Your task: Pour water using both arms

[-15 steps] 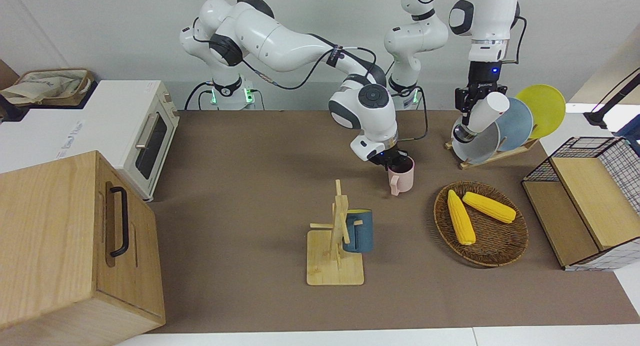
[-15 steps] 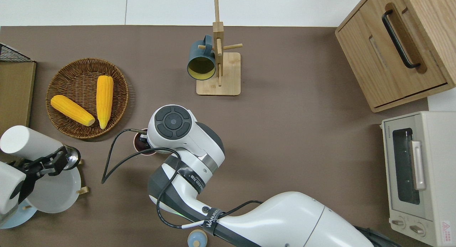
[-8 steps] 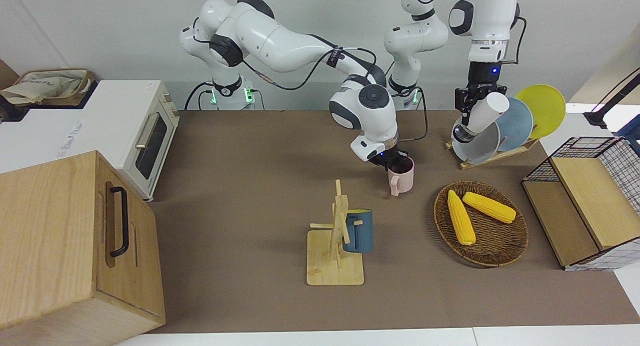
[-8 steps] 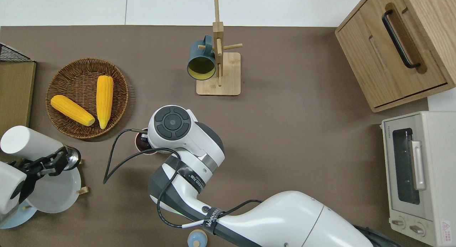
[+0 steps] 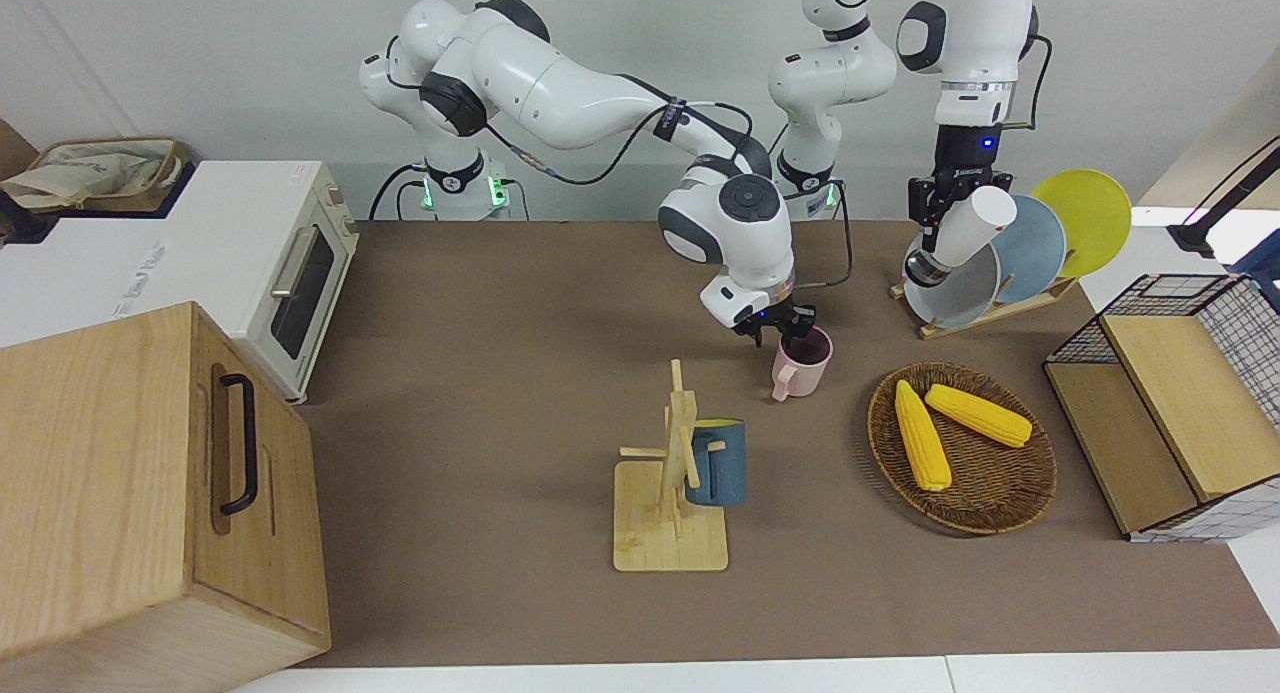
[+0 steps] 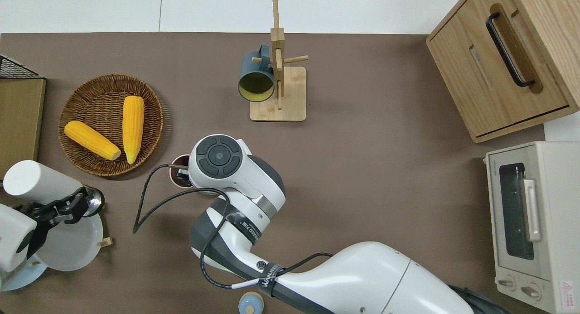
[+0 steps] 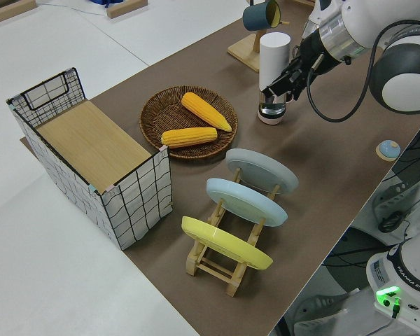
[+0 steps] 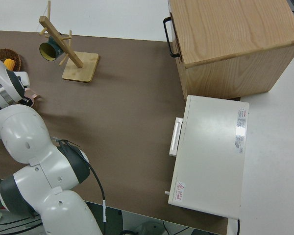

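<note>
Left arm's hand grips bottle [image 5: 968,230], right opens at mug [image 5: 803,360]

A robot lab staged as a kitchen: 2 white arms [image 5: 560,83] bolted beside a brown table [image 5: 500,303] bearing a toaster oven [image 5: 270,263], plate rack [image 7: 231,238] and mug stand [image 5: 672,493].

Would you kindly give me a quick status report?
Right gripper at pink mug rim. Left gripper holds tilted white bottle over plate rack. Path clear.

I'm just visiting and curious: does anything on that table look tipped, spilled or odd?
No spill shows. The pink mug stands upright with the right claw at its rim, and the left claw holds a white bottle tilted in the air.
</note>
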Controlling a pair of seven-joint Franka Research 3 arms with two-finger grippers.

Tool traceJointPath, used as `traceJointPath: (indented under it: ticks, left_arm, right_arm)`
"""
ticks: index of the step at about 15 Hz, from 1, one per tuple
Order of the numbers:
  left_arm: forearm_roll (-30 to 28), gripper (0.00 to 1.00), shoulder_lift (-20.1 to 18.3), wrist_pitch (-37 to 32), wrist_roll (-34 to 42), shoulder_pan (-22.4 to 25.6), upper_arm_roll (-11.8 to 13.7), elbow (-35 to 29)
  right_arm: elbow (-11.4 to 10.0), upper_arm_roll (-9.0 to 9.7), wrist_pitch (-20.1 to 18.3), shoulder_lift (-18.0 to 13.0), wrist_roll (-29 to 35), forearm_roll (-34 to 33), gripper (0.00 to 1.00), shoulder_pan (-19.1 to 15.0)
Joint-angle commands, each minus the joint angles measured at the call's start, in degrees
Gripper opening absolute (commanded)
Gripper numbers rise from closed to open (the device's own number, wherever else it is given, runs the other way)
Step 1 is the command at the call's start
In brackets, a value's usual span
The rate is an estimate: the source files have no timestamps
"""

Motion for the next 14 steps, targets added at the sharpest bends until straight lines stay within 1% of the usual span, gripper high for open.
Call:
traceJointPath:
  ticks: [1, 4, 6, 9, 11, 14]
  left_arm:
    - [1.29, 0.00, -1.11, 0.84, -0.04, -1.12, -0.31, -0.42]
    - [1.29, 0.00, -0.59, 0.22, 0.05, -2.09, -0.48, -0.42]
    - [1.29, 0.00, -0.32, -0.39, 0.49, -2.97, -0.48, -0.42]
    - [1.29, 0.00, -0.23, -1.18, 0.49, -3.15, -0.48, -0.42]
    - [1.12, 0.00, -0.23, -1.27, 0.58, -3.50, -0.48, -0.42]
    - [1.03, 0.00, -0.23, -1.45, 0.58, -3.59, -0.48, -0.42]
  right_arm:
    - [1.41, 0.85, 0.42, 1.25, 1.43, -1.60, 0.990, -0.08]
    - [1.76, 0.85, -0.54, 0.90, 1.34, -1.43, 0.990, -0.08]
    - [1.93, 0.94, -1.86, -0.15, 1.25, -1.16, 0.990, -0.78]
    - [2.37, 0.85, -7.73, -4.18, -1.02, -1.16, 0.992, -2.36]
    - [2.37, 0.76, -12.39, -7.17, -6.80, -1.08, 0.992, -4.20]
    - [2.37, 0.24, -17.58, -11.30, -16.56, -1.08, 0.992, -6.75]
